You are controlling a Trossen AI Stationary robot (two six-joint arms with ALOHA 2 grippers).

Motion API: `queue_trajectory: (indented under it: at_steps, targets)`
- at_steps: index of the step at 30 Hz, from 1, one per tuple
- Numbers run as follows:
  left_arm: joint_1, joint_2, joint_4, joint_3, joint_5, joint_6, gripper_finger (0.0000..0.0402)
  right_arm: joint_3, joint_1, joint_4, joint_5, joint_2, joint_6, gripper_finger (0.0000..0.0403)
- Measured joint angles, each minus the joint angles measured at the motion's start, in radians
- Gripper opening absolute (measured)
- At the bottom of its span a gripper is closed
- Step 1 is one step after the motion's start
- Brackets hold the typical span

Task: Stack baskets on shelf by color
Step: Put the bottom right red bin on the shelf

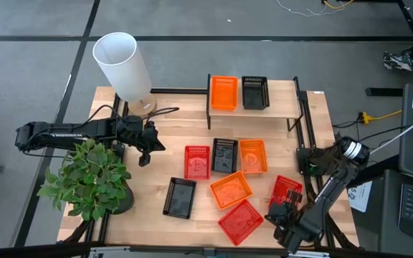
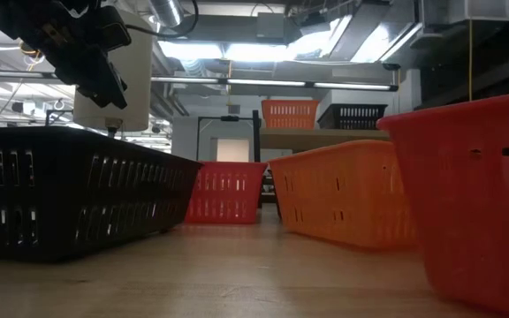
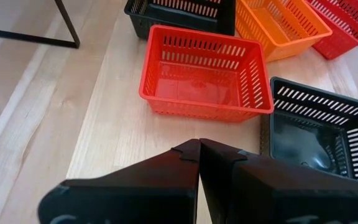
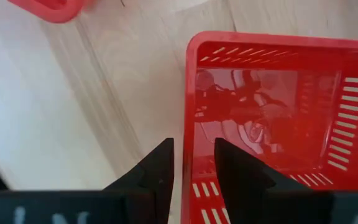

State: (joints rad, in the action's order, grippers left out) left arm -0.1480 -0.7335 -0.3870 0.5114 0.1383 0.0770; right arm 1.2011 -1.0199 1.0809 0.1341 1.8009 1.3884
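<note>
High view: left gripper, jaws closed and empty, hovers near the tabletop's left edge, facing a red basket to its right. Right gripper, jaws slightly open, straddles the near wall of another red basket by the front-right corner.

Two baskets up on the shelf — an orange basket beside a black basket. Left gripper hovers near a red basket — right gripper sits low among two more red ones.
</note>
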Motion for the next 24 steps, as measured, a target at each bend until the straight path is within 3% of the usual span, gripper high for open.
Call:
queue_trajectory:
  at_steps: [7, 12, 17, 21, 24]
  targets:
    - [0.0, 0.0, 0.0, 0.0, 0.0, 0.0, 0.0, 0.0, 0.002, -0.005, -0.006, 0.013, 0.021, 0.0091]
    - [0.0, 0.0, 0.0, 0.0, 0.0, 0.0, 0.0, 0.003, 0.015, -0.001, -0.006, 0.013, 0.025, 0.0014]
    - [0.0, 0.0, 0.0, 0.0, 0.0, 0.0, 0.0, 0.124, 0.029, 0.242, 0.002, 0.014, 0.02, 0.0006]
    - [0.0, 0.0, 0.0, 0.0, 0.0, 0.0, 0.0, 0.306, 0.034, 0.451, 0.086, 0.013, 0.012, 0.0005]
    - [0.0, 0.0, 0.0, 0.0, 0.0, 0.0, 0.0, 0.407, 0.034, 0.481, 0.254, -0.006, -0.07, 0.0004]
